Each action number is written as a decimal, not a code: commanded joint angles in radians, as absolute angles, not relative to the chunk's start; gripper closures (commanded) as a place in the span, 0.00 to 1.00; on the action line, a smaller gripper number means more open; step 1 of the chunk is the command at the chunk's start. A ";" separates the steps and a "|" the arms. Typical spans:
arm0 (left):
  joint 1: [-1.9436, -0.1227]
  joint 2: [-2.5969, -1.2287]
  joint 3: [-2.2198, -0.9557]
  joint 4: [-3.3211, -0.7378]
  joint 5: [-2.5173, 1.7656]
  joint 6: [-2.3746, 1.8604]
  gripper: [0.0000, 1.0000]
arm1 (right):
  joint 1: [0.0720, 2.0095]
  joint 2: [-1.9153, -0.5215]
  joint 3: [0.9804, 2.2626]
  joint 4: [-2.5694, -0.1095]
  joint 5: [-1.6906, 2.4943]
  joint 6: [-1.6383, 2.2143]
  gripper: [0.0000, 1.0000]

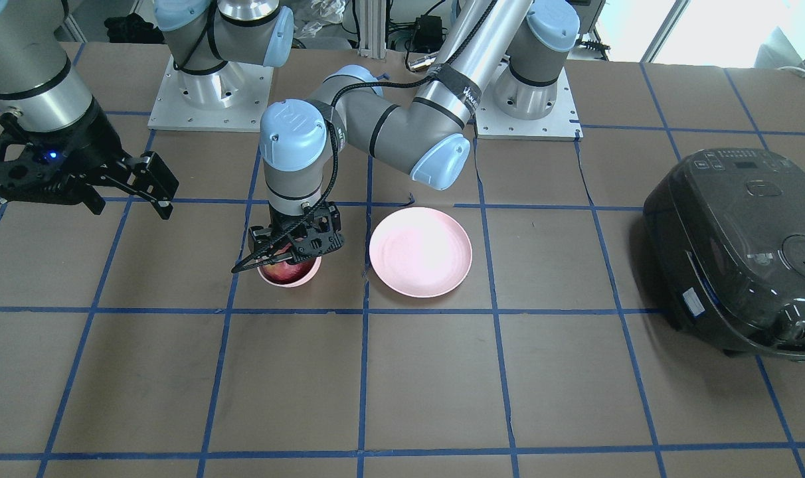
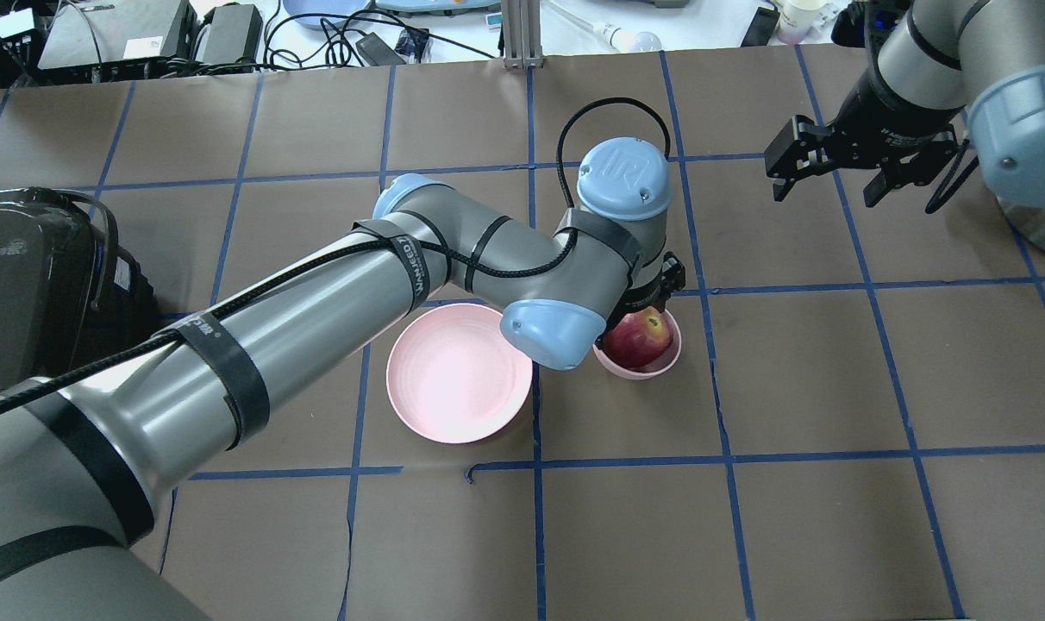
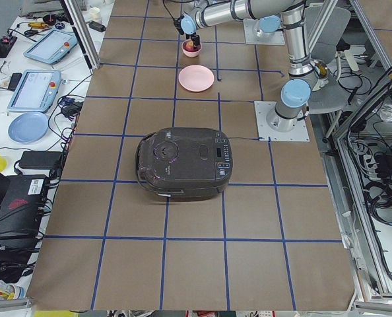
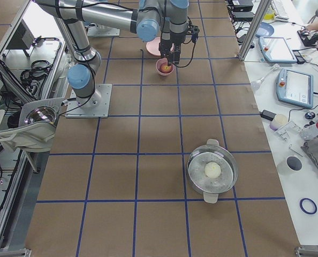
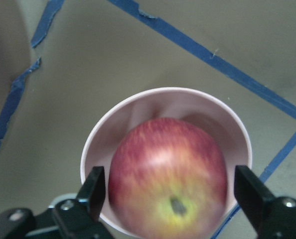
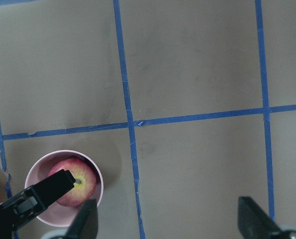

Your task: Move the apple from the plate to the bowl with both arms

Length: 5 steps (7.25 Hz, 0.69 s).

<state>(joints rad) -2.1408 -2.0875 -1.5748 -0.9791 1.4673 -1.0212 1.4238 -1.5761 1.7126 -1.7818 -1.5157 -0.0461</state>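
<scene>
Fingers point(image 5: 95, 186) of the left gripper point(image 5: 168, 181) fill the bottom of the left wrist view, one on each side of the apple point(image 2: 639, 338). They are spread. A sliver of bowl wall shows between the fruit and one finger, while the other stands just beside the skin. Judgement: the fruit is released, not gripped.

The apple sits inside the bowl point(image 5: 163, 102), directly under this gripper, with its stem dimple facing up at the wrist camera. Being round, it has no long axis to line up with. Both fingertips appear to stand at about the bowl's rim, close to its wall.

The coming move turns on that vertical relation. The way out looks to be straight up, since any sideways motion at this height risks catching the wall and dragging or tipping the bowl.

The plate point(image 2: 459, 373) lies near the bowl on the left arm's side. It is apart from the bowl and bare. With the fruit in the bowl, the transfer itself appears done and only the retreat remains.

The right gripper point(image 6: 167, 214) hangs well apart and higher, with its fingers wide apart and nothing between them. Its camera looks down past the bowl from the side. The left arm is plainly the nearer one.

A dark rice cooker point(image 1: 741, 252) stands well away on the table point(image 1: 442, 398), beyond the plate.
</scene>
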 commanded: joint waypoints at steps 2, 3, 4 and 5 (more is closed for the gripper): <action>-2.074 -1.960 -1.548 -1.041 1.436 -0.863 0.00 | 1.485 -1.611 1.715 -1.776 -1.517 -0.046 0.00; -2.059 -1.895 -1.539 -1.130 1.437 -0.791 0.00 | 1.515 -1.612 1.713 -1.778 -1.516 -0.046 0.00; -2.045 -1.820 -1.533 -1.243 1.453 -0.682 0.00 | 1.522 -1.615 1.715 -1.776 -1.520 -0.046 0.00; -2.017 -1.743 -1.531 -1.352 1.469 -0.601 0.00 | 1.528 -1.621 1.715 -1.776 -1.514 -0.046 0.00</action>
<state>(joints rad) -2.0456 -1.8350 -1.5357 -1.2235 1.4529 -0.7069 1.5160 -1.6155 1.7146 -1.7768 -1.5173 -0.0460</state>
